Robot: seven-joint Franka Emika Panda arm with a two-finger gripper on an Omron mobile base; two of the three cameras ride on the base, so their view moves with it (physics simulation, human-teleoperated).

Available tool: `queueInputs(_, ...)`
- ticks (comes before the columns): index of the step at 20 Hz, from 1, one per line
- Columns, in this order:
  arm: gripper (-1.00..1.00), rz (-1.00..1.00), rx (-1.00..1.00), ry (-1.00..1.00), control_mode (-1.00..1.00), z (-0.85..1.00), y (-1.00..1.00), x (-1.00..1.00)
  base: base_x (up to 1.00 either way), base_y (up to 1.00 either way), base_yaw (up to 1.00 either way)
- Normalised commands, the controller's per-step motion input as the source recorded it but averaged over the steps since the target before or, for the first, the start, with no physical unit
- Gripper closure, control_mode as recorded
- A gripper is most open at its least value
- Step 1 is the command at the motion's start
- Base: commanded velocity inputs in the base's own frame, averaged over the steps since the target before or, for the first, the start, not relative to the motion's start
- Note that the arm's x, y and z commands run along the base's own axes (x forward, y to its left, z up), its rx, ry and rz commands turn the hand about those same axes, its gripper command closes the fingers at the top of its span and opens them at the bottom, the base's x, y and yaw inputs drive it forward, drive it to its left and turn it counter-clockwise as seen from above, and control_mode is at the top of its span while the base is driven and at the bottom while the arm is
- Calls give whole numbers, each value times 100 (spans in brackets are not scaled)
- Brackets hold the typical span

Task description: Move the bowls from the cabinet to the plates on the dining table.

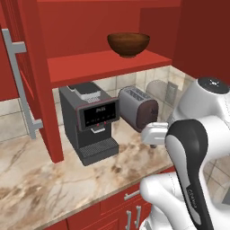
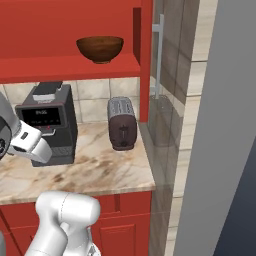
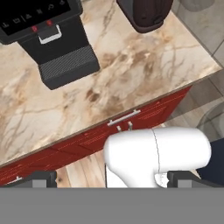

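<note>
A: In the left base view, what is counted?
B: One dark brown bowl [image 1: 128, 43] is seen upright on the red shelf [image 1: 103, 65] of the open cabinet [image 1: 40, 81]. Below it, one coffee machine [image 1: 90, 121] and one toaster [image 1: 137, 108] are set side by side on the marble tabletop [image 1: 40, 184]. The white arm [image 1: 193, 152] is raised at the lower right, well below the shelf.

A: And the right base view?
B: The same single bowl [image 2: 100, 48] is seen on the shelf [image 2: 70, 67], above the coffee machine [image 2: 49, 125] and toaster [image 2: 121, 123].

A: The hand view?
B: The tabletop [image 3: 131, 83], the coffee machine's base [image 3: 65, 65] and the red drawer fronts [image 3: 87, 140] are looked down on. The tool [image 3: 107, 180] is spread fully wide, with nothing held.
</note>
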Motion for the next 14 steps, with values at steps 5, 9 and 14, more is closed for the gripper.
queueInputs(5,-100,-4,0,-7,-100,5,1,5,0,0,0)
queueInputs(9,-100,-10,3,-9,-100,16,3,19,0,0,0)
queueInputs(14,-100,-15,8,-17,-100,24,-1,20,0,0,0)
